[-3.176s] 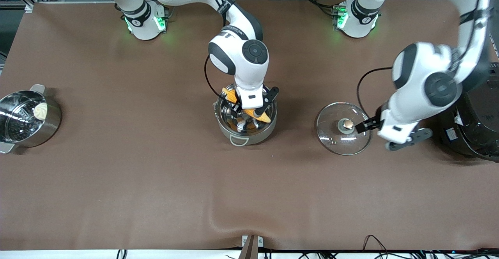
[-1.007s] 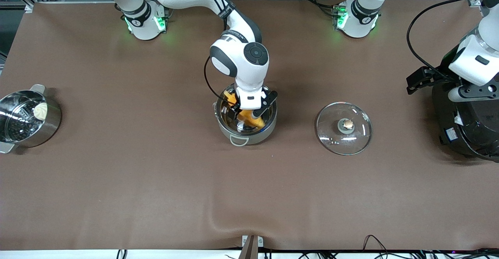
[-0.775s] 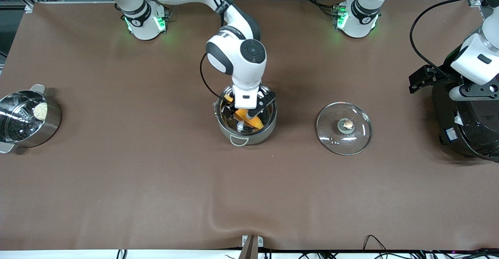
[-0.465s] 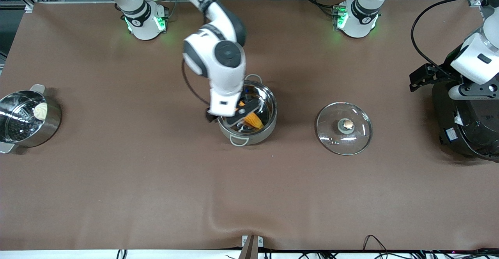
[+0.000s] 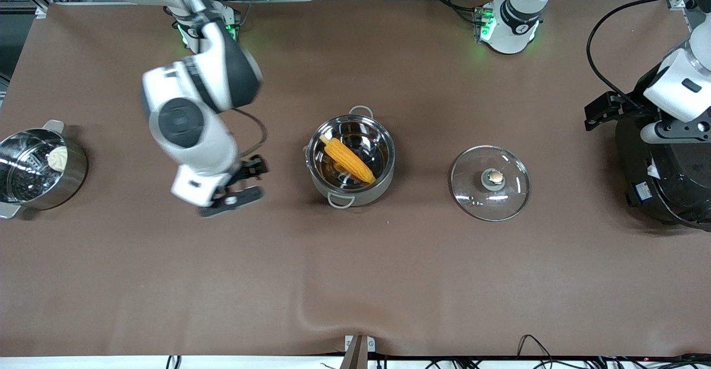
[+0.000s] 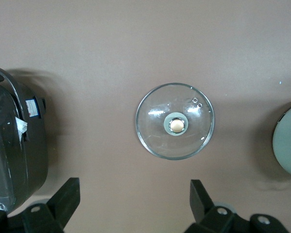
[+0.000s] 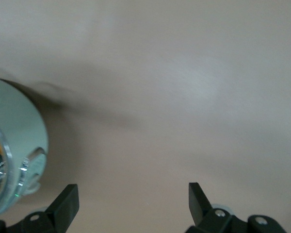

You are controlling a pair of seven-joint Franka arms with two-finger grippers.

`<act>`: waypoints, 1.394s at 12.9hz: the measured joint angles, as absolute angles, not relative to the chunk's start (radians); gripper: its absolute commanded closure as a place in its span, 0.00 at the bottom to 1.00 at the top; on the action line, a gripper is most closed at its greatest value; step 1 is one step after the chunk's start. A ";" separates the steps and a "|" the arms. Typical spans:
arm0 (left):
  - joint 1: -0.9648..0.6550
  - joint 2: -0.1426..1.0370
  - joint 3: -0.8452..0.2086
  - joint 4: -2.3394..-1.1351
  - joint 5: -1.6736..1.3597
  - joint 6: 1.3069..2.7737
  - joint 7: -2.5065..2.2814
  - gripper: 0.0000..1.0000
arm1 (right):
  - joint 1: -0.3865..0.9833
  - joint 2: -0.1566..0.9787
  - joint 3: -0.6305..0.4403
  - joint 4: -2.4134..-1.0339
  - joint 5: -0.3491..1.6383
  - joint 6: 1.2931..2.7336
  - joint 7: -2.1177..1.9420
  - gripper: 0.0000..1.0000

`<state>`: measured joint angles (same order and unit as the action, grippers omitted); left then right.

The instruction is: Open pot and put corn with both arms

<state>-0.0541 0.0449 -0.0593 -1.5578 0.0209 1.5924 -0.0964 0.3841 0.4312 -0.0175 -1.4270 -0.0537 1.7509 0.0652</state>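
Note:
The steel pot [image 5: 382,183] stands uncovered in the middle of the table. The yellow-orange corn [image 5: 349,160] lies inside it, free of any gripper. The glass lid [image 5: 490,183] with its tan knob lies flat on the table beside the pot, toward the left arm's end; it also shows in the left wrist view [image 6: 155,138]. My right gripper [image 5: 230,201] is open and empty over bare table, between the pot and the steamer pot; its wrist view [image 7: 131,204] shows the pot's wall [image 7: 19,145]. My left gripper [image 5: 675,131] is open and empty [image 6: 133,204], high over the black cooker's edge.
A steel steamer pot [image 5: 72,183] with a white bun [image 5: 57,158] stands at the right arm's end. The big black cooker [image 5: 666,191] stands at the left arm's end, and shows in the left wrist view [image 6: 14,141]. Brown cloth covers the table.
My right gripper let go of the corn in the pot, rose and swung toward the right arm's end. My left gripper left the lid earlier and now holds still over the cooker.

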 measured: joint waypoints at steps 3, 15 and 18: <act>-0.054 0.048 -0.059 -1.558 0.021 1.592 -0.096 0.00 | 0.284 0.328 -0.017 -1.491 0.000 1.724 0.050 0.00; -0.054 0.049 -0.060 -1.544 0.021 1.593 -0.096 0.00 | 0.023 -0.007 -0.102 -1.548 0.013 1.510 -0.074 0.00; -0.054 0.048 -0.060 -1.528 0.021 1.593 -0.096 0.00 | 0.014 -0.012 -0.098 -1.557 0.014 1.508 -0.073 0.00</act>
